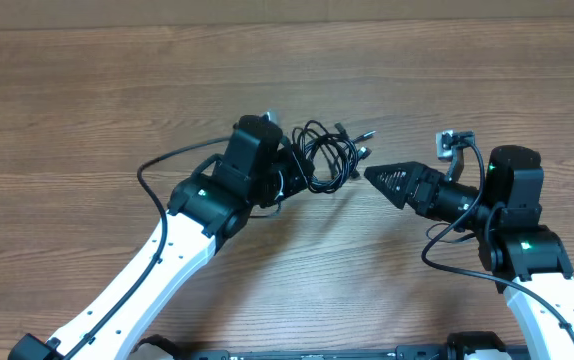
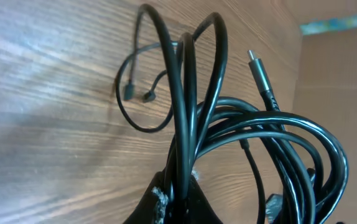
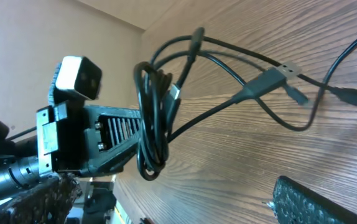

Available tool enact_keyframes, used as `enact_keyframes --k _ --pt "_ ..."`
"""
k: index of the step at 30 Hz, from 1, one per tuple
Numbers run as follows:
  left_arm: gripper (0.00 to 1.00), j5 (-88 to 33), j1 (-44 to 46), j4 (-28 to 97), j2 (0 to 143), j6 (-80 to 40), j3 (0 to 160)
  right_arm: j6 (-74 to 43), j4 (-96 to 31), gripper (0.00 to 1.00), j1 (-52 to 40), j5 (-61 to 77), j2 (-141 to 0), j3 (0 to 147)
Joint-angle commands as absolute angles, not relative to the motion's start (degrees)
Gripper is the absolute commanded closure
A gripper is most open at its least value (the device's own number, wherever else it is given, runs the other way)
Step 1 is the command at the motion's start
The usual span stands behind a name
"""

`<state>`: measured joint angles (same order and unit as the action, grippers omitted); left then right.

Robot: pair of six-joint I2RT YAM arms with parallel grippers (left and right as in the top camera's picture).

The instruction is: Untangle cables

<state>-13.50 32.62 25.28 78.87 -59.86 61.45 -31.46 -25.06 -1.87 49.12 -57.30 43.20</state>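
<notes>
Found the cables (image 1: 329, 155) bunched into a loose coil of thin, glossy, round-section black cord, just to the 12 o'clock side of centre above the worktop (image 1: 87, 90), a matt brown wood-grain surface. Saw them pinched at one edge between the closed fingers of the left gripper (image 1: 300, 172), with the overlapping loops fanning away from it toward 2 o'clock in the overhead view. Picked out slim plug ends, silvery at the tips, jutting from the coil toward 2 to 3 o'clock, near the right gripper (image 1: 375, 176) but apart from it. From the left wrist, watched the loops rise as tall, narrow arches from the grip at 6 o'clock toward 12, long axis nearly upright. Noted beside them a straight grey-sleeved plug (image 2: 262, 73) aimed at 11 o'clock, and a finer strand (image 2: 129, 109) curled above the wood. From the right wrist, saw the bundle draped as a slim vertical hank over the ribbed black fingers, and a flat plug (image 3: 270, 79) with its metal tip toward 2 o'clock. Found the right gripper spread wide on nothing, one dimpled, rough-textured pad (image 3: 318, 200) at 5 o'clock.
</notes>
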Motion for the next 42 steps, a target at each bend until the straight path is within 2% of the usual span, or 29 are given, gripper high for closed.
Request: enact_keyframes --k 1,10,14,17,22,26,30,37,39,42 --pt "0.96 -11.49 35.97 23.4 78.0 -66.46 62.46 -31.92 -24.67 0.0 -1.87 51.16 -57.19 44.64" --pt "0.96 -5.41 41.52 20.62 78.0 -66.46 62.46 -31.79 -24.49 0.02 -1.87 51.51 -57.19 44.64" --pt "0.96 -5.39 42.04 20.47 78.0 -66.46 62.46 -31.48 -24.56 0.21 -1.87 51.51 -57.19 44.64" --pt "0.96 -5.37 42.04 20.71 78.0 -66.43 62.46 -31.48 -24.56 0.32 -1.87 50.43 -57.19 44.64" --pt "0.96 -6.72 42.09 20.69 78.0 -65.56 62.46 -31.03 -26.55 0.34 -1.87 47.42 -57.19 44.64" --pt "0.96 -9.32 42.15 20.49 78.0 -63.99 62.46 -31.07 -27.18 0.43 -1.87 43.57 -57.21 44.64" --pt "0.96 -10.15 42.15 20.73 78.0 -62.13 62.46 -31.07 -29.43 0.48 -1.85 39.79 -57.25 44.64" --pt "0.96 -14.87 42.15 20.29 78.0 -58.78 62.46 -31.09 -32.45 0.47 -1.85 32.58 -57.25 44.64" --pt "0.96 -14.81 42.15 20.51 78.0 -56.73 62.46 -31.07 -32.69 0.4 -1.85 32.56 -57.25 44.64" --pt "0.96 -7.49 42.15 22.92 78.0 -57.82 62.46 -31.16 -33.58 0.32 -1.85 32.62 -57.25 44.64"
